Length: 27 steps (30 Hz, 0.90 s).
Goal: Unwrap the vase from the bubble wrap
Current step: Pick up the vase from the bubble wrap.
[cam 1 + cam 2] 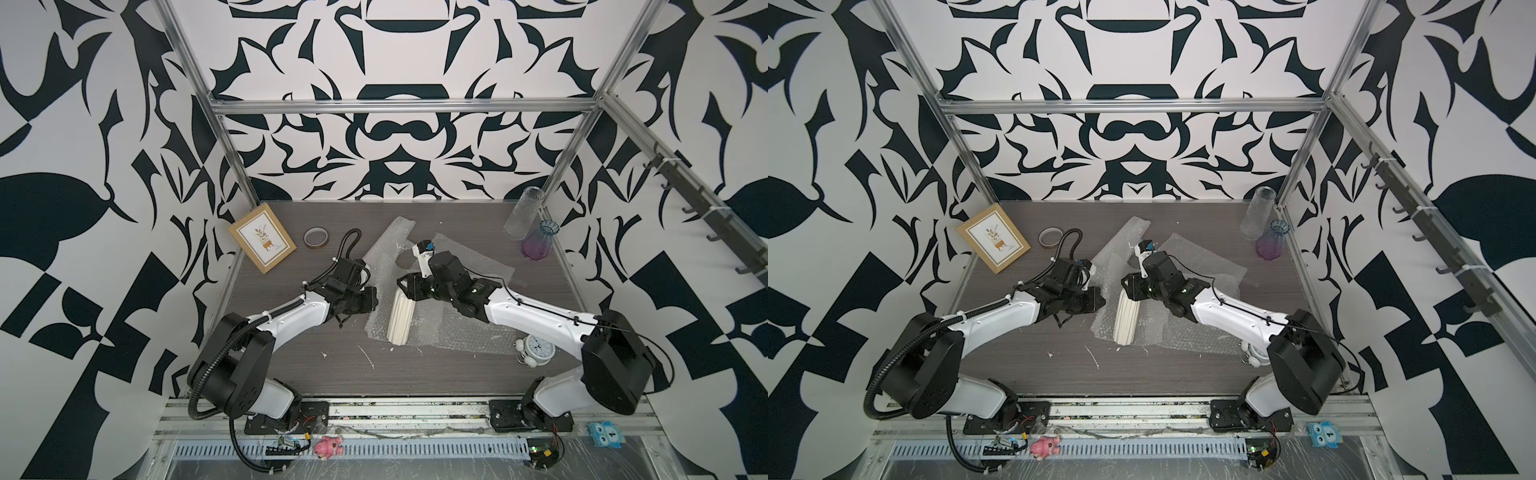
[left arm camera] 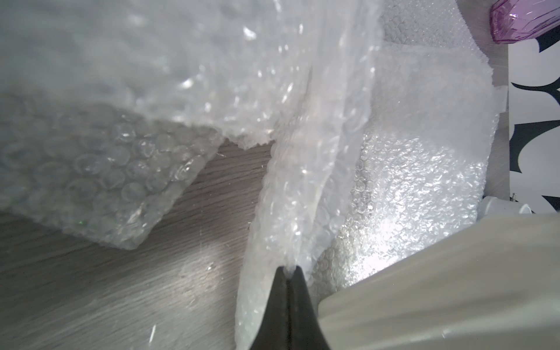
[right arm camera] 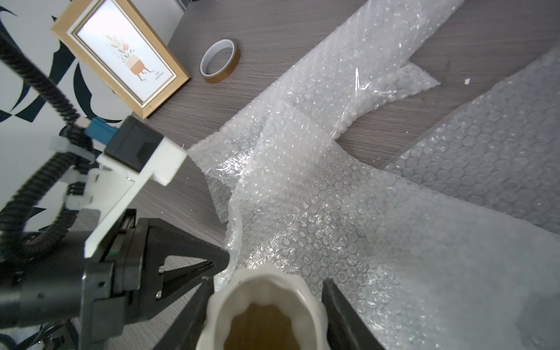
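Right wrist view puts the right claw (image 3: 268,281) around the mouth of the cream ribbed vase (image 3: 303,298). Its two dark fingers (image 3: 194,312) press against opposite sides of the rim, so we read it as gripping the vase.

Left wrist view shows the left claw (image 2: 288,271) pressed together, pinching a fold of the bubble wrap (image 2: 291,181) at its very tips. The vase's pale side sits just beside it.

In both top views we see the vase lying on its side in the middle of the desk (image 1: 415,374). Its mouth points far and its base points near, and it rests on a bubble-wrap sheet with its upper side bare. More sheets spread toward the far side and to the right, under the right arm. The left claw sits just left of the vase's far end, close to the right claw.

At the far left we find a picture frame (image 1: 262,237) with a tape roll (image 1: 316,237) to its right. A clear glass vase (image 1: 523,212) and a purple glass vase (image 1: 538,243) stand in the far right corner. An alarm clock (image 1: 536,349) sits near right, beside the right arm.
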{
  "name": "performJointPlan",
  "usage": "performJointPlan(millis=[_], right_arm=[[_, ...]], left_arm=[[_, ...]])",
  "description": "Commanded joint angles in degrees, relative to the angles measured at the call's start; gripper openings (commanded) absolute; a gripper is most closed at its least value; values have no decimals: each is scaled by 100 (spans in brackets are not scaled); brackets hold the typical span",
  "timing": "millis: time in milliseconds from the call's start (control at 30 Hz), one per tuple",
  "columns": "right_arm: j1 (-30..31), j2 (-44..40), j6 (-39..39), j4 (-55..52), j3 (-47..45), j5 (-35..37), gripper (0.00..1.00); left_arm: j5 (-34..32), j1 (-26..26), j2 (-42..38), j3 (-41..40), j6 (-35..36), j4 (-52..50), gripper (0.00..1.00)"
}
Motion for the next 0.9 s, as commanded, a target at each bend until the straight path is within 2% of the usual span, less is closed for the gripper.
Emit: performJointPlan(millis=[0, 167, 400, 600, 867], right_arm=[[5, -533, -305, 453, 6, 243, 28], [2, -957, -448, 401, -4, 460, 28], [2, -1106, -587, 252, 252, 599, 27], [0, -1181, -730, -347, 476, 615, 27], [-30, -1662, -839, -1394, 821, 1240, 26]], left_arm=[[23, 27, 46, 178, -44, -30, 0], [51, 21, 61, 205, -71, -65, 0], [131, 11, 87, 213, -132, -56, 0], [133, 15, 82, 223, -118, -99, 0], [201, 12, 205, 262, -88, -78, 0]])
